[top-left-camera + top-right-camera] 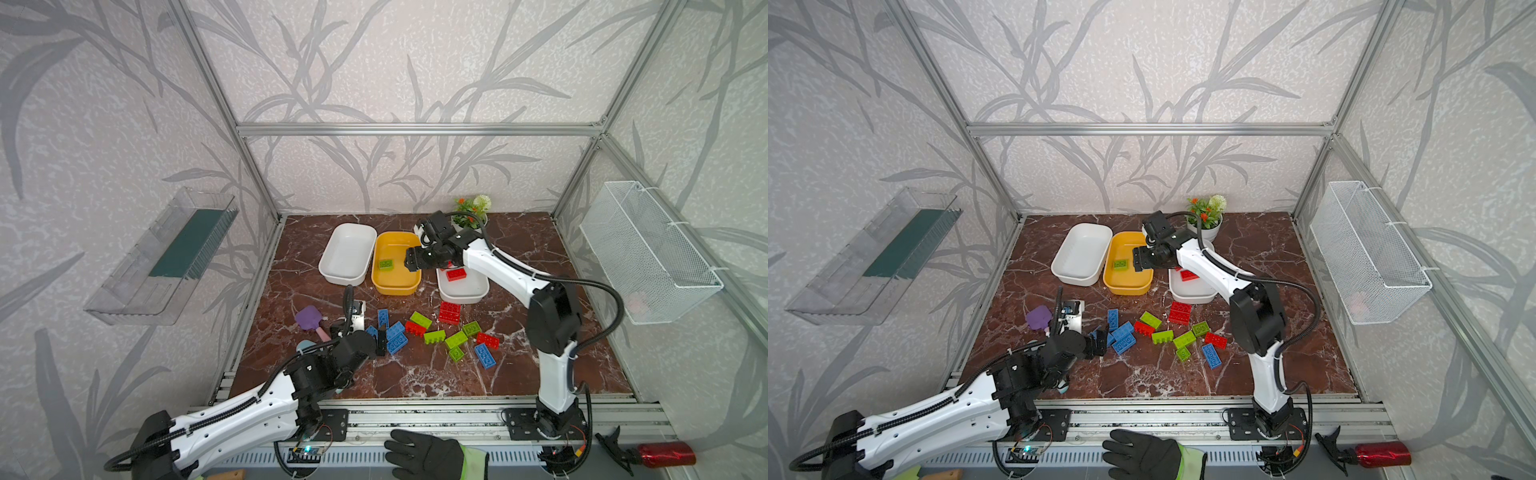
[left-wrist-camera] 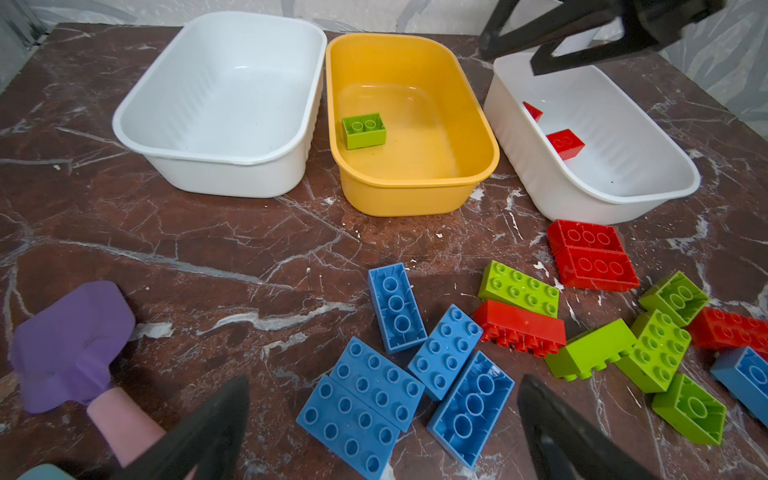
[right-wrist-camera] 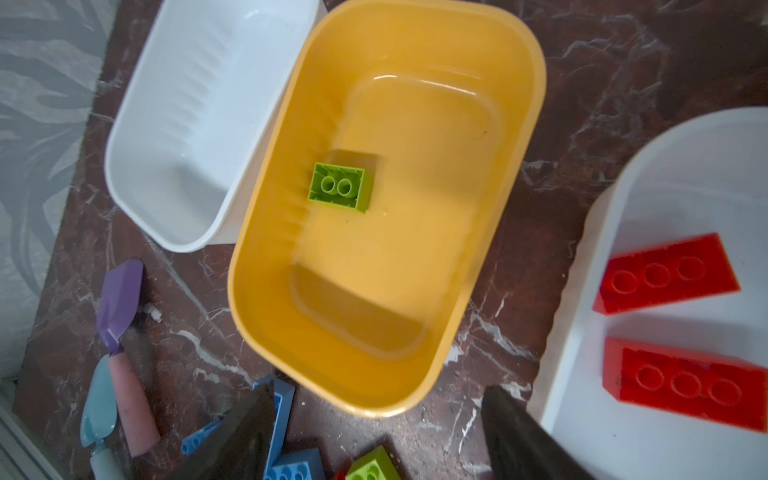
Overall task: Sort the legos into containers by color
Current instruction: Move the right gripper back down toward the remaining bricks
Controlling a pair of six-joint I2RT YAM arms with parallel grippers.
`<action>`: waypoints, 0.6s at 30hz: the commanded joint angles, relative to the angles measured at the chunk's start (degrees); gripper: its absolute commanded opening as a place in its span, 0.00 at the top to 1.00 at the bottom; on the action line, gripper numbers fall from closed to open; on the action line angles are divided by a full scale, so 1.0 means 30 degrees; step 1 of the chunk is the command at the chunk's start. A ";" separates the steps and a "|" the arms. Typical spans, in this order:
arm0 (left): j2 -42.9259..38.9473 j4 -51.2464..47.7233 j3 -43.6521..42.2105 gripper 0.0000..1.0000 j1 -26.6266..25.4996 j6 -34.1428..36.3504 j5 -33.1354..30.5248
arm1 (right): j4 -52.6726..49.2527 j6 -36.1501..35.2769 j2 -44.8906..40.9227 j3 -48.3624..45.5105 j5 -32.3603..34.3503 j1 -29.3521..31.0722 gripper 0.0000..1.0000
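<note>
Table (image 1: 540, 241): brown marble-look slab with white veins, metal frame along its edges.

Left gripper (image 2: 384, 382): jaws wide apart with nothing between them, low over the blue bricks (image 2: 444, 351). A purple shovel (image 2: 70, 345) with a matte blade lies just left of it.

Tubs: three, smooth plastic, rounded corners, ribbed walls.
- The left white tub (image 2: 232, 178) sits just beside the yellow tub (image 2: 407, 199).
- The yellow tub holds one small green brick (image 2: 363, 131), hollow side up.
- Right gripper (image 1: 411, 259): jaws apart and empty, above the yellow tub's right edge.
- The right white tub (image 2: 582, 203), across a strip of bare table, holds two red bricks (image 3: 665, 274), hollow sides up.

Loose pile (image 1: 434, 336), near the tubs: five green, four red, at least five blue. Bare table lies in front of it.
</note>
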 commanded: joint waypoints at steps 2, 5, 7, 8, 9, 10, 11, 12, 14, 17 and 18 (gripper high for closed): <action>0.1016 0.1592 -0.0085 0.01 0.0094 0.0263 0.1754 | 0.1052 0.0313 -0.4081 -0.5585 0.1503 0.0155 0.21; 0.2434 0.2647 0.0203 0.01 0.0068 0.0899 0.3019 | 0.0871 0.0652 -0.6653 -0.9224 0.2713 0.0226 0.21; 0.3506 0.3239 0.0589 0.01 0.0038 0.1176 0.3807 | 0.0723 0.0929 -0.8055 -1.1199 0.3327 0.0193 0.21; 0.4033 0.3546 0.0775 0.01 0.0028 0.1202 0.4122 | 0.0672 0.1061 -0.8666 -1.2123 0.3464 0.0185 0.21; 0.4447 0.3828 0.0902 0.01 0.0046 0.1220 0.4377 | 0.0603 0.1163 -0.9129 -1.2841 0.3538 0.0190 0.21; 0.4889 0.4147 0.1048 0.01 -0.0001 0.1212 0.4688 | 0.0566 0.1297 -0.9661 -1.3662 0.3647 0.0211 0.21; 0.5217 0.4382 0.1177 0.01 -0.0023 0.1204 0.4913 | 0.0512 0.1352 -0.9947 -1.4091 0.3737 0.0202 0.21; 0.5524 0.4640 0.1274 0.01 -0.0042 0.1195 0.5141 | 0.0473 0.1399 -1.0280 -1.4596 0.3856 0.0188 0.21; 0.5952 0.4985 0.1422 0.01 -0.0160 0.1116 0.5345 | 0.0549 0.1443 -1.0713 -1.5375 0.4116 0.0200 0.21; 0.6180 0.5027 0.1526 0.01 -0.0283 0.1038 0.5347 | 0.0979 0.1305 -1.0903 -1.6191 0.4711 0.0157 0.21; 0.6153 0.4991 0.1541 0.01 -0.0322 0.0984 0.5296 | 0.1098 0.1253 -1.0857 -1.6293 0.4835 0.0148 0.21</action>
